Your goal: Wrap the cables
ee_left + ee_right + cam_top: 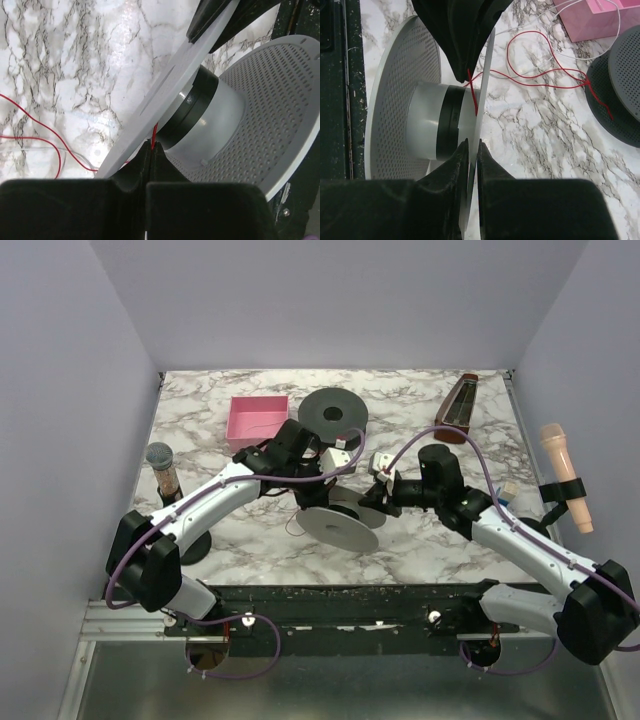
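Note:
A grey spool (338,525) with one perforated flange, one plain flange and a pale core with a black band (192,112) (445,122) is held tilted above the table middle. My right gripper (473,143) is shut on the rim of the spool's thin flange (485,80). My left gripper (151,145) is shut on the thin red cable (154,132) right beside the core, under the flange. The cable (540,82) runs from there in loose loops over the marble toward the dark spool. Its slack also shows at the left of the left wrist view (35,125).
A dark grey spool (333,411) and a pink box (257,422) with a white wire stand at the back. A metronome (458,408) is at the back right. Microphones stand at the left (161,472) and right (565,475) edges.

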Controlling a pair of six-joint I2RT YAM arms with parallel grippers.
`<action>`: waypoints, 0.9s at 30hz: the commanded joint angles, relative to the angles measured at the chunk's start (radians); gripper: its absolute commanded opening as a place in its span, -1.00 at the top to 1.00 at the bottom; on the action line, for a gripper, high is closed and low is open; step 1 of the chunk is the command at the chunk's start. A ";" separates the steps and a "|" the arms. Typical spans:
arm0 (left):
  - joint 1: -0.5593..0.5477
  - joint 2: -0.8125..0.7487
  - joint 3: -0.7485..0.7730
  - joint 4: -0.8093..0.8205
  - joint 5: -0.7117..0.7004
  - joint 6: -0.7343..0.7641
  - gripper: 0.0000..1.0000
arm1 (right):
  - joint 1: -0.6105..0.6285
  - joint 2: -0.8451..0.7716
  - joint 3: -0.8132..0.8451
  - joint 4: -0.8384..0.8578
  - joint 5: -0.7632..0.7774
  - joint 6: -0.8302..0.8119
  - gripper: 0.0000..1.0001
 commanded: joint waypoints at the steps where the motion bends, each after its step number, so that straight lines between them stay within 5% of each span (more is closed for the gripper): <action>1: -0.004 -0.013 -0.017 0.173 0.073 -0.008 1.00 | 0.022 0.014 0.006 0.063 -0.146 -0.024 0.64; 16: -0.026 0.011 0.024 0.182 0.073 0.004 1.00 | 0.016 0.014 0.009 0.084 -0.146 0.028 -0.07; 27: -0.041 0.018 0.006 0.150 0.088 0.100 1.00 | 0.016 0.085 0.043 0.176 0.038 0.125 0.01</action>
